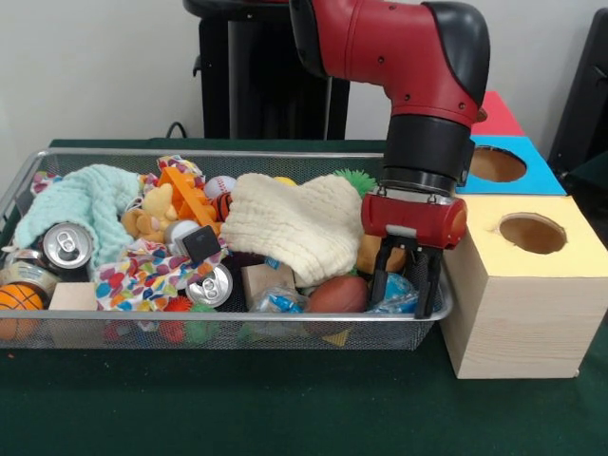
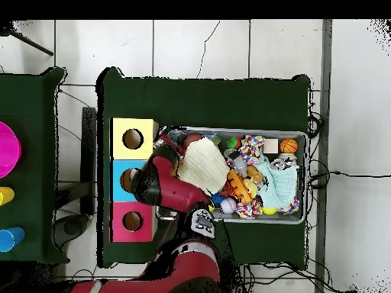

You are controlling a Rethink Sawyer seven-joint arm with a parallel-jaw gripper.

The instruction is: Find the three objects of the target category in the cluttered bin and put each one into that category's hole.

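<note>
- Sawyer arm (image 1: 418,66), red and black: comes down from above to the bin's end next to the yellow box, presumably placed there to reach a packet.
- Bin (image 1: 237,155), silver wire mesh with a thick rim: holds all the clutter; in the overhead view it lies just beside the row of boxes (image 2: 131,191).
- Boxes: yellow-topped box (image 1: 532,285) touching the bin's end, its round hole (image 1: 532,233) open upward; a blue-topped one (image 1: 513,166) behind it, a red one farther back. Which hole belongs to the packets I cannot tell.
- Cream cloth (image 1: 294,223): draped over the bin's middle, likely hiding items beneath.
- Mint cloth (image 1: 76,199): at the bin's end far from the boxes.
- Gripper (image 1: 407,290): lowered inside the bin at the box end; fingers (image 1: 380,275) spread moderately apart, straddling a packet but not visibly closed on it.
- Packets, clear crinkly plastic with blue print: one (image 1: 397,293) between the fingers, another (image 1: 277,302) at the front wall under the cream cloth; a third is not visible. Print unreadable.
- Drink cans (image 1: 66,245): tops up, near the mint cloth; no label legible.
</note>
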